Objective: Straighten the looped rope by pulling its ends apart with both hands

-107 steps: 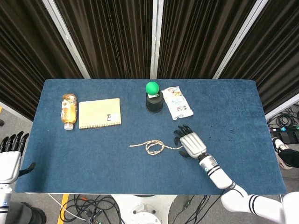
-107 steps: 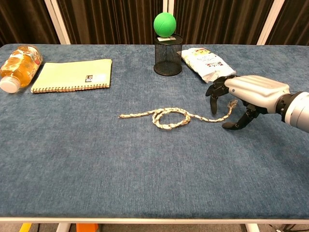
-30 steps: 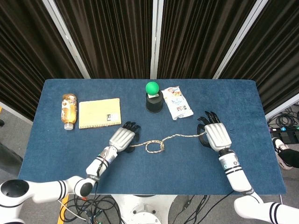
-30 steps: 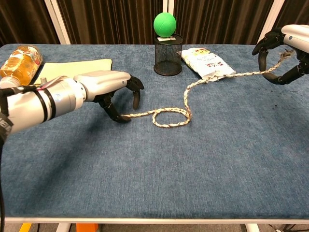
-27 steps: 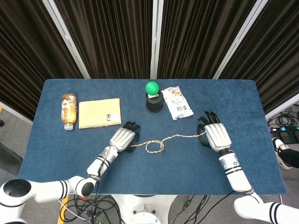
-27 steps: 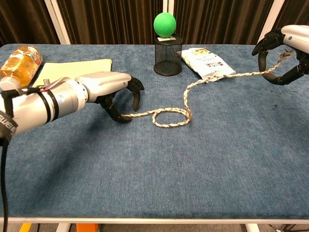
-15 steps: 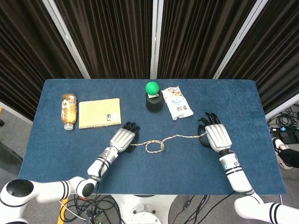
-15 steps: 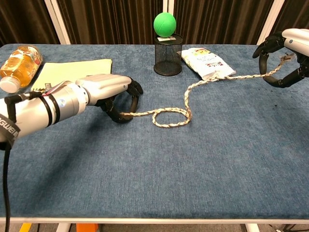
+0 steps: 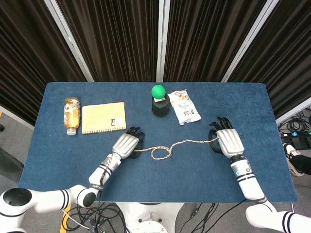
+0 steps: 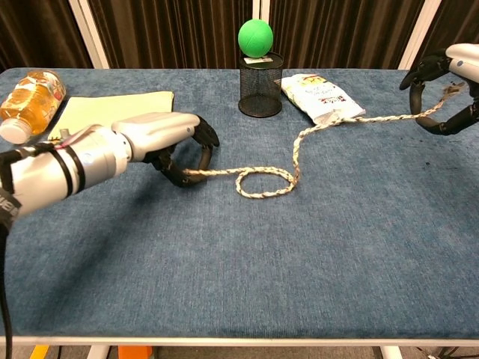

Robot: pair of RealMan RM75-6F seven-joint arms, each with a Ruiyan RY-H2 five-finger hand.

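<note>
Resting atop the black mesh cup (image 10: 260, 84) is a green ball (image 10: 255, 37).

A robot lab or test cell — dark pleated curtains (image 9: 116, 39) with white frame posts (image 9: 163, 39) enclosing a blue carpeted table (image 9: 252, 107); loose cables (image 9: 92, 213) on the grey floor below, more cabling (image 9: 296, 126) at the right edge — a staged recording space

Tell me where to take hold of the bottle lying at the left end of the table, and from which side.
Grip the bottle across its amber body, coming down from above. It lies on its side, cap toward the robot, with the notebook close alongside, so a top-down grasp spanning its width probably suits best.
</note>
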